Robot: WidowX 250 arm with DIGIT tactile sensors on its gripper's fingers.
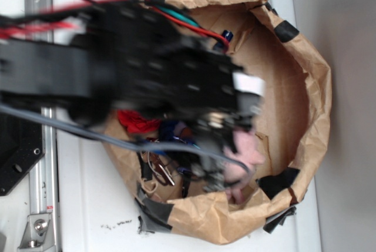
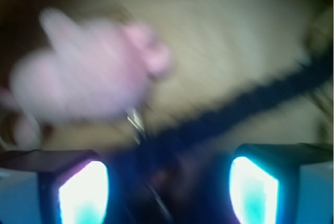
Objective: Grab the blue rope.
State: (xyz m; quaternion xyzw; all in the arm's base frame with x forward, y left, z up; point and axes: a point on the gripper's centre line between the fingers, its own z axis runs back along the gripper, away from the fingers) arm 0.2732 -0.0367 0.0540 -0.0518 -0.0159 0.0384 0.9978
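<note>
The black gripper [image 2: 168, 182], jaws apart, straddles the dark navy twisted rope [image 2: 245, 106]; closing carelessly could snag the neighbouring soft pink plush toy [image 2: 88, 75] instead.

The exterior view is bright and even, with soft light on the white counter [image 1: 88, 193]. The black robot arm [image 1: 117, 64] across the upper left is smeared with blur. The paper bag [image 1: 305, 76] looks sharper, with dark shade inside its lower left. The wrist view is dim and very blurry. The pink plush toy [image 2: 88, 72] and the blue rope [image 2: 235, 104] look fuzzy. Two patches glow bright at the bottom.
</note>
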